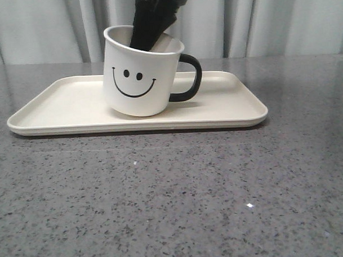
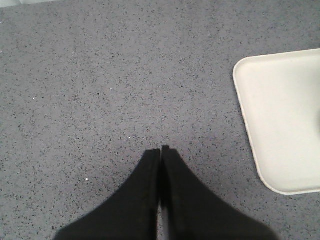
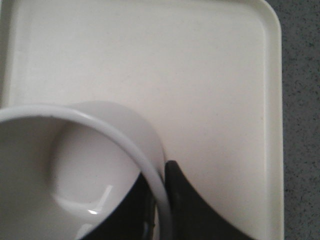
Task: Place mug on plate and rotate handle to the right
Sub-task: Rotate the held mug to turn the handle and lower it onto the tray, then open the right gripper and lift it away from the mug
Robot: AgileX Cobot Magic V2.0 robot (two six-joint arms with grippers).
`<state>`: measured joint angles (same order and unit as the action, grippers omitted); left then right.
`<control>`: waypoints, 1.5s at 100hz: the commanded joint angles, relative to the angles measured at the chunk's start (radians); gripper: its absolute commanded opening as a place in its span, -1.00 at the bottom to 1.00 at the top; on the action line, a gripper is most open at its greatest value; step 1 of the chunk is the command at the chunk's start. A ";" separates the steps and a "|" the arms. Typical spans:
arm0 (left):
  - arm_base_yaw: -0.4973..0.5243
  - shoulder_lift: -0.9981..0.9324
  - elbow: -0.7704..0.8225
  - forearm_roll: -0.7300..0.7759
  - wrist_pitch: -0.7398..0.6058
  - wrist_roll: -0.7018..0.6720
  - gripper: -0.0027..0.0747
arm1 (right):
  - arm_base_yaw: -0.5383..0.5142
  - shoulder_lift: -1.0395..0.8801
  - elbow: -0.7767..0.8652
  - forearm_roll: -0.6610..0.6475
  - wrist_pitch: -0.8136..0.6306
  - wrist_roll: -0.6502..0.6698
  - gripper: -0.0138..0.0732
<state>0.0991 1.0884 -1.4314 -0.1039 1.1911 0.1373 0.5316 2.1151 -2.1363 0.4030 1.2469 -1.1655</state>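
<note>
Mug (image 1: 142, 73) placement is judged nearly done in the front view: the white cup is seen over the middle of the plate (image 1: 58, 107), tilted, its base lifted on the left side. The handle (image 1: 189, 77) already points right, the smiley face toward the camera. A black arm reaches down from above, with one finger inside the cup at the rim. For a clean finish, the cup should be lowered until its base lies flat before the rim is released, and the handle kept to the right.

Through the left wrist view, the left tool (image 2: 160, 150) is seen with its fingers pressed together, holding nothing, above bare speckled counter (image 2: 100, 75); a corner of the plate lies to one side, well apart.

Through the right wrist view, the right tool (image 3: 164, 172) is clamped on the mug's rim, one finger inside and one outside the wall. The cup's interior is seen to be empty. Nothing else is carried by the plate.
</note>
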 commanded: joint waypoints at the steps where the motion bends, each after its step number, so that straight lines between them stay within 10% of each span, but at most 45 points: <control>1: 0.002 -0.014 -0.026 -0.012 -0.057 -0.008 -0.98 | -0.002 -0.047 -0.025 0.021 0.089 -0.011 -0.83; 150: 0.002 -0.014 -0.026 -0.012 -0.057 -0.008 -0.98 | -0.004 -0.058 -0.078 0.044 0.088 0.004 -0.24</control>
<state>0.0991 1.0884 -1.4314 -0.1039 1.1911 0.1373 0.5316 2.1293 -2.1691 0.3997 1.2390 -1.1637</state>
